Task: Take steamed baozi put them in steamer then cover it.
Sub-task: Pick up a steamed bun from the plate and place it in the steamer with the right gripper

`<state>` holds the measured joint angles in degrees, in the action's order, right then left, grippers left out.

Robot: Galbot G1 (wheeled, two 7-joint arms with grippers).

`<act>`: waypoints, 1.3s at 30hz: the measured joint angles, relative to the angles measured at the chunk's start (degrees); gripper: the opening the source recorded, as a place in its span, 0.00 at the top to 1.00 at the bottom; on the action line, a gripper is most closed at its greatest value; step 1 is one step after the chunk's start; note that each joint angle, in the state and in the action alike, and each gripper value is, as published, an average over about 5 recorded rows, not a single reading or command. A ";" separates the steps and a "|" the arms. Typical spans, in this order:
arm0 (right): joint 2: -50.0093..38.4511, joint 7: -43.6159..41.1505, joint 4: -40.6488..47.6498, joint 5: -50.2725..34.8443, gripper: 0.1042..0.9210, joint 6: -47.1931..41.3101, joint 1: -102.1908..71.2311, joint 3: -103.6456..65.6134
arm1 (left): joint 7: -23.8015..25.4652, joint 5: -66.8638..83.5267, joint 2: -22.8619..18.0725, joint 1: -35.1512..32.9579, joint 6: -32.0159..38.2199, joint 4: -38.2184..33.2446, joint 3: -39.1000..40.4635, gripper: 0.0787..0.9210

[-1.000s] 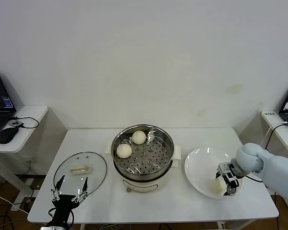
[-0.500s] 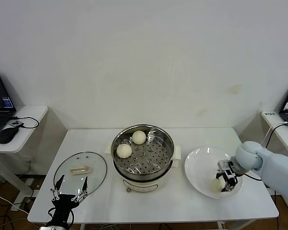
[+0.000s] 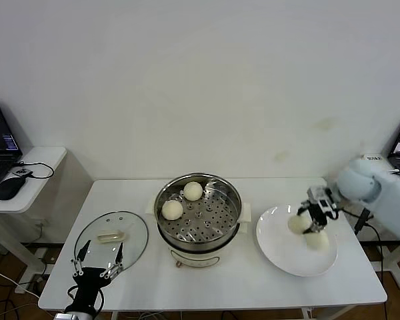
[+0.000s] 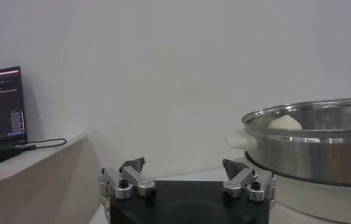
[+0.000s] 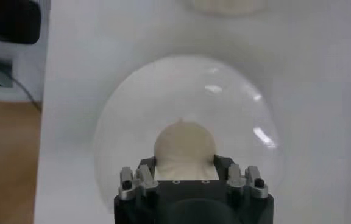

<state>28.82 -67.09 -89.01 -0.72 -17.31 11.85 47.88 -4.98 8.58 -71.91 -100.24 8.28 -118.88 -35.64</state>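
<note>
Right gripper (image 3: 306, 223), fingers closed around a bun (image 3: 297, 224), above the plate (image 3: 273, 247) beside the steamer (image 3: 199, 215). Soft, light dough: hold gently across its middle. Left gripper (image 3: 97, 263) spread wide near the lid (image 3: 111, 239).

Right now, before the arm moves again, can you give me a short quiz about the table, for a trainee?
1. How many buns lie inside the steamer?
2. True or false: the lid is covering the steamer.
3. What does the right gripper hold above the plate? A: a bun. B: the lid. C: nothing.

Key: 1. Two. 2. False, the lid lies flat on the table beside the steamer. 3. A.
</note>
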 measured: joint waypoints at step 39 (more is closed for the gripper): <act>35.39 6.28 6.24 -0.68 0.36 17.88 12.74 20.71 | -0.07 0.79 -1.64 0.12 0.63 -0.28 -1.78 0.12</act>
<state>64.21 -60.81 -82.77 -1.39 0.57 24.59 68.58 -5.05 9.37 -73.55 -100.12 8.91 -119.16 -37.43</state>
